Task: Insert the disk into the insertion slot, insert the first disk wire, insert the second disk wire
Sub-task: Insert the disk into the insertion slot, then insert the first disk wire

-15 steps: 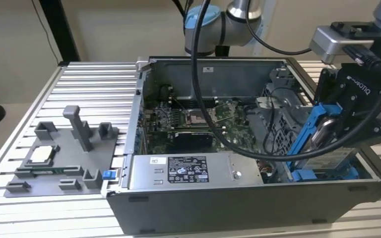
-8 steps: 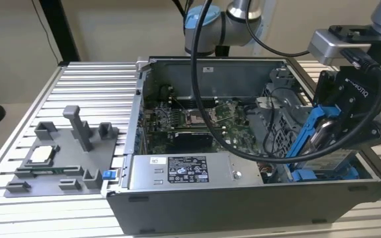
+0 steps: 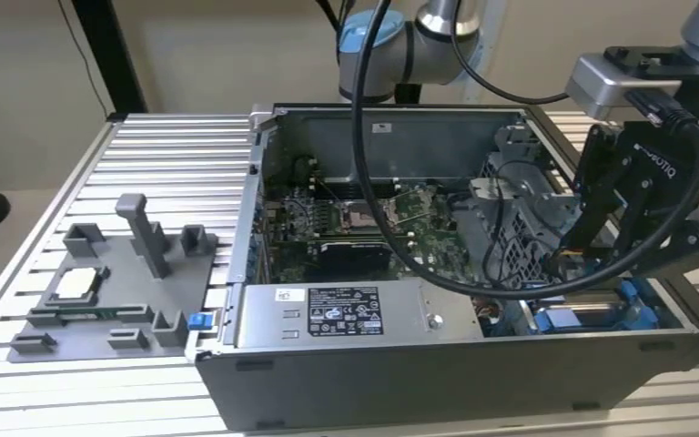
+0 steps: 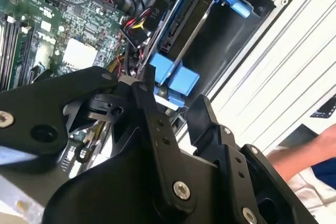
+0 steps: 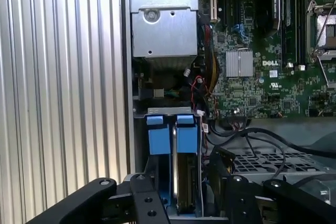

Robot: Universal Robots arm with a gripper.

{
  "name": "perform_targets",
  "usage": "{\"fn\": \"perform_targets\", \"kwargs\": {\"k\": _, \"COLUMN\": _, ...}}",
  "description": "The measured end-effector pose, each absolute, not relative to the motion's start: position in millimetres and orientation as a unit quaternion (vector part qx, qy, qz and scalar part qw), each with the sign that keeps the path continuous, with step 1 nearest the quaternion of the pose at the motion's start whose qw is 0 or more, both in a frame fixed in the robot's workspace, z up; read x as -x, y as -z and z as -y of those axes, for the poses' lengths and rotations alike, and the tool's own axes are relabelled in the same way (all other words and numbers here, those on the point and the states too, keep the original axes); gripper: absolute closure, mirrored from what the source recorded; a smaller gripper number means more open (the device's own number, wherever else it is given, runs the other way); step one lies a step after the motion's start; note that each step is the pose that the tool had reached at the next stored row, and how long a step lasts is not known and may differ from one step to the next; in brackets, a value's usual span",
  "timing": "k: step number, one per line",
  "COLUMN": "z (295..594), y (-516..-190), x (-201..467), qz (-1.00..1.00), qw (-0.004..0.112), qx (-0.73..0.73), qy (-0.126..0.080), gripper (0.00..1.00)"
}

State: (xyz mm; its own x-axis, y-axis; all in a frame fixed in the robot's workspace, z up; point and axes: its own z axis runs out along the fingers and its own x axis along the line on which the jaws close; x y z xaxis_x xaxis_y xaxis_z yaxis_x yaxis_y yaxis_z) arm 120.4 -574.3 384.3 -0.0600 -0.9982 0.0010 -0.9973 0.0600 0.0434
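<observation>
1. an open computer case (image 3: 447, 382) stands on a ribbed metal worktop (image 3: 167, 146), and the arm reaches down into the case's corner at the exterior view's right.
2. the claw (image 4: 176, 90) is open. its two black fingers (image 4: 157, 124) stand well apart and grip nothing.
3. the disk (image 5: 186, 182) stands on edge inside the insertion slot (image 5: 168, 112), which lies hard against the case's side wall.
4. in the first wrist view the fingers straddle the disk, one on each side of its bright blue tabs (image 5: 157, 139). i cannot tell whether either finger touches them.
5. a bundle of black, yellow and red wires (image 4: 137, 24) lies just beside the disk's inner end, towards the motherboard (image 5: 262, 77). i cannot tell whether any wire is plugged in.
6. a perforated grey cage (image 5: 268, 158) sits next to the slot on the motherboard side.
7. the grey power-supply box (image 3: 343, 314) lies along the case's near wall in the exterior view.
8. a grey fixture (image 3: 106, 300) rests on the worktop at the exterior view's left, close beside the case.
9. a person's arm (image 4: 307, 156) shows beyond the case in the second wrist view.
</observation>
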Motion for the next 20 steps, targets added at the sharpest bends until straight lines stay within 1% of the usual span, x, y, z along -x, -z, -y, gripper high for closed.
{"fn": "perform_targets", "kwargs": {"k": 14, "z": 555.2, "y": -381.3, "x": -151.3, "qz": 0.728, "qw": 0.015, "qx": -0.685, "qy": 0.015, "gripper": 0.0}}
{"fn": "perform_targets", "kwargs": {"k": 20, "z": 543.5, "y": -374.6, "x": -154.5, "qz": 0.729, "qw": 0.015, "qx": -0.684, "qy": 0.015, "gripper": 0.0}}
